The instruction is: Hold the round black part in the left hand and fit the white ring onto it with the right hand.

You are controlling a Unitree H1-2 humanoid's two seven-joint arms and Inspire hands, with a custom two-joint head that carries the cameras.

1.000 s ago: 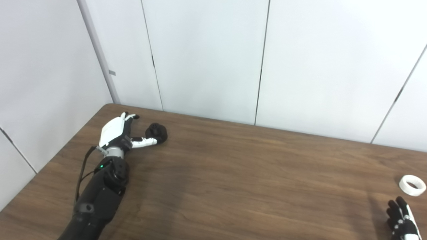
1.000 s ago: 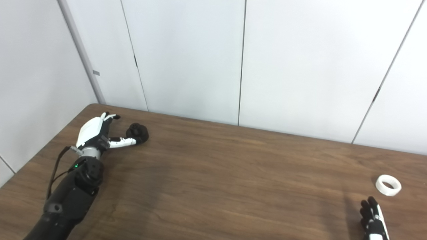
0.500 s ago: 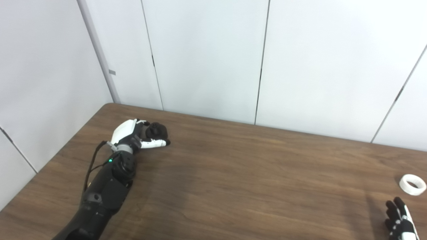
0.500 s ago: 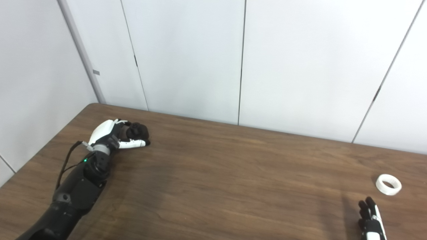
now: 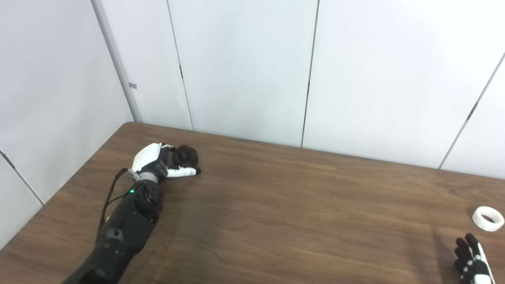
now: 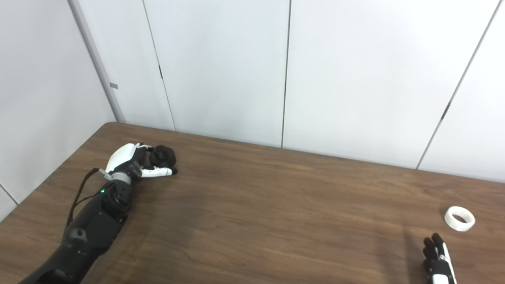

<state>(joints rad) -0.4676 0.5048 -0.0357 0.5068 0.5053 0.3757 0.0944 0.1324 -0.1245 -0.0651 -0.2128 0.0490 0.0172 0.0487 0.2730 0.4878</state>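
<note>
The round black part (image 5: 186, 154) rests on the wooden table (image 5: 276, 205) near its far left corner. My left hand (image 5: 154, 159) is around it: the fingers curl over its far side, mostly hidden, and the thumb lies along its near side, touching it. The white ring (image 5: 488, 218) lies flat on the table at the right edge. My right hand (image 5: 469, 256) sits just in front of the ring at the bottom right corner, open, fingers pointing up, a short gap from the ring and holding nothing. It is partly cut off by the picture's edge.
White wall panels (image 5: 244, 67) stand right behind the table's far edge and along its left side, close to the left hand. A black cable (image 5: 104, 201) loops beside the left forearm.
The left hand moved right from beside the black part to around it, and its fingers closed over the part. The right hand stayed about where it was. The ring stayed put.
</note>
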